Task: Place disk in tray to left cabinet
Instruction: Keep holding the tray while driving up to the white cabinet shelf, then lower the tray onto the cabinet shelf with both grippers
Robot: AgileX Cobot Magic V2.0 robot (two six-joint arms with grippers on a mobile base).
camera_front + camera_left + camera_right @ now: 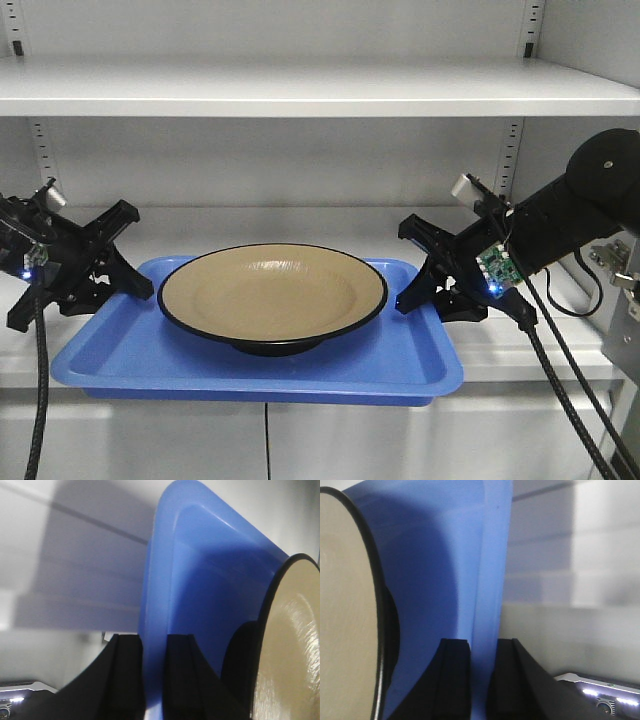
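Observation:
The tan disk (272,290) with its black rim sits in the middle of the blue tray (120,350). The tray is level on or just over the lower shelf (530,345) of the left cabinet; I cannot tell if it touches. Its front edge reaches slightly past the shelf front. My left gripper (140,283) is shut on the tray's left rim, and my right gripper (412,296) is shut on its right rim. In the left wrist view the gripper (154,640) pinches the tray rim (155,580) beside the disk (290,645). The right wrist view shows the same grip (483,642), tray (445,555) and disk (345,605).
The cabinet's upper shelf (300,90) runs across above the disk and both arms. Slotted upright rails (515,150) stand at the back wall. Black cables (560,390) hang from the right arm, and another cable (38,400) from the left. A metal bracket (620,270) sits at the far right.

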